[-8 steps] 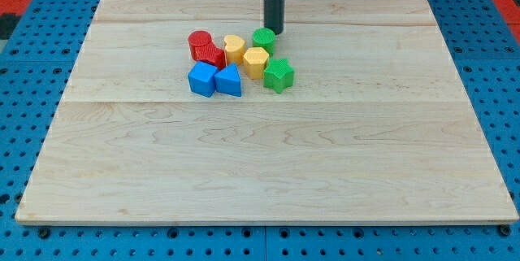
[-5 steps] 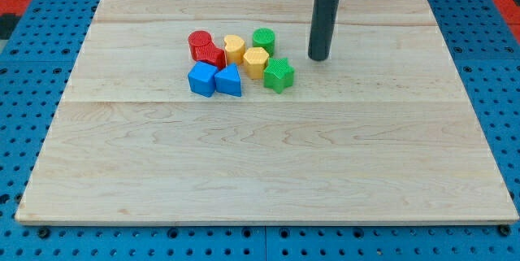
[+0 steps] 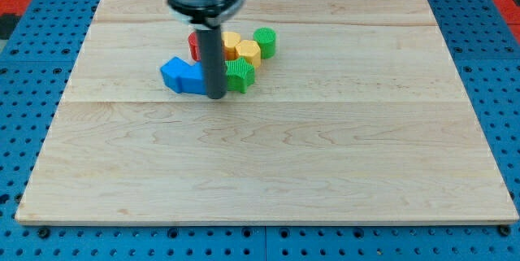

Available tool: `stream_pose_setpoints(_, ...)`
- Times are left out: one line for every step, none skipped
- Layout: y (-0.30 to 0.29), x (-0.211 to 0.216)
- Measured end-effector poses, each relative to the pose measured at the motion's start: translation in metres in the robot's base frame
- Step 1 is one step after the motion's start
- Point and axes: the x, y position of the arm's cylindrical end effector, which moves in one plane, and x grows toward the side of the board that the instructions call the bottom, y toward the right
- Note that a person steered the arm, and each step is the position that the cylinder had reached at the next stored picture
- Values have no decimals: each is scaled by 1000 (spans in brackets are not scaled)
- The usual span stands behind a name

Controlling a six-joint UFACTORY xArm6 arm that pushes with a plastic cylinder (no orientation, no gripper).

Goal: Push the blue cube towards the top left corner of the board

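Contact is seen between my tip (image 3: 217, 97) and the blocks: it is planted between the blue triangular block (image 3: 195, 81) and the green block (image 3: 240, 75). Fingers are not fitted, so nothing is held. The blue cube (image 3: 174, 73) is placed at the cluster's left edge on the table (image 3: 260, 171), touching its blue neighbour.

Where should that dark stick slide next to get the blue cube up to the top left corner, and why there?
Probably a short slide toward the view's left and top. My tip sits at the view's right of the blue blocks, and the blue cube lies at their left end, with the board's top left corner far beyond it. The rod hides the other blue block, which may get pushed along too.
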Motion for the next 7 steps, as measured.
stream_pose_setpoints(-28,-7)
stream_pose_setpoints(-36,-22)
stream_pose_setpoints(-47,26)
stream_pose_setpoints(-72,4)
stream_pose_setpoints(-72,-25)
stream_pose_setpoints(-79,-58)
stream_pose_setpoints(-83,-96)
